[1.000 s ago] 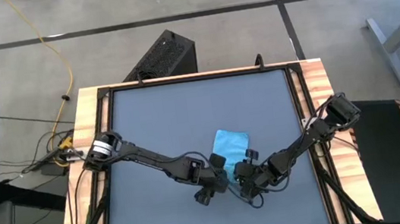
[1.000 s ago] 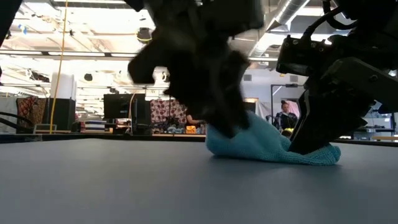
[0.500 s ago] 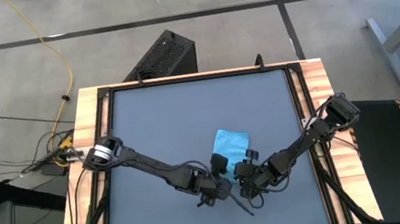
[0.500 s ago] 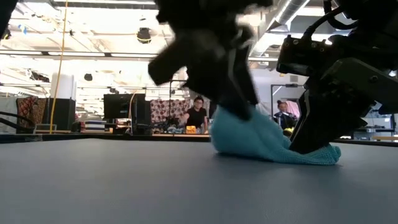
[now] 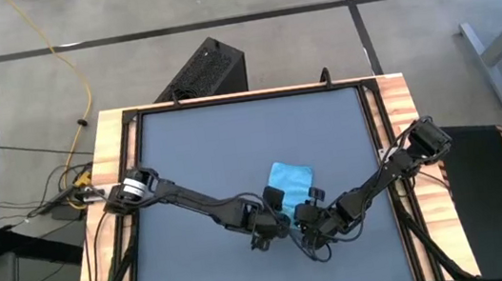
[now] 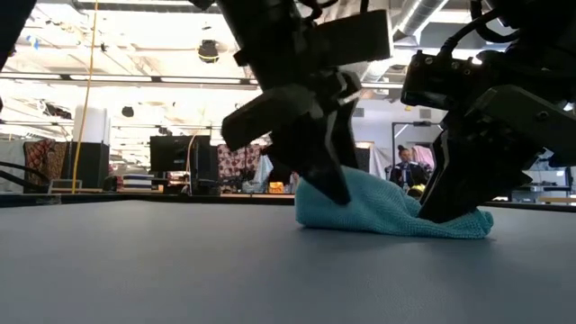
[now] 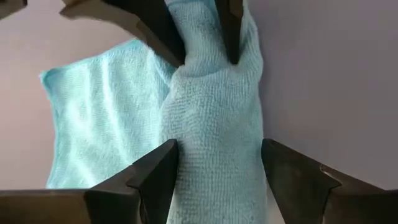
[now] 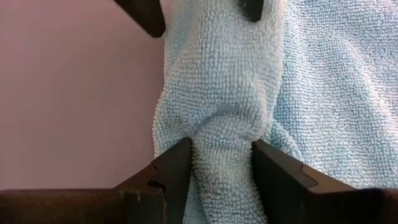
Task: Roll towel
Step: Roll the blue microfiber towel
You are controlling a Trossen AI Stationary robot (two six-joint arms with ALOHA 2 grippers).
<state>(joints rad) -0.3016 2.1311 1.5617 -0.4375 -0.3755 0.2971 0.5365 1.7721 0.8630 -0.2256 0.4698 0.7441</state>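
Sky-blue towel (image 5: 287, 182) lies on dark grey worktop (image 5: 195, 157), near its front right part, with near edge rolled into thick ridge and far part flat. Left gripper (image 7: 219, 163) stands at one end of roll, fingers (image 7: 155, 180) set wide, touching roll on both sides. Right gripper (image 8: 221, 163) at other end, fingers (image 8: 173, 171) pinching roll tight between them. Both grippers close together, low on worktop.

Both claws crowd the towel (image 5: 287, 186)'s near end; its far side seems open tabletop (image 5: 213, 145).
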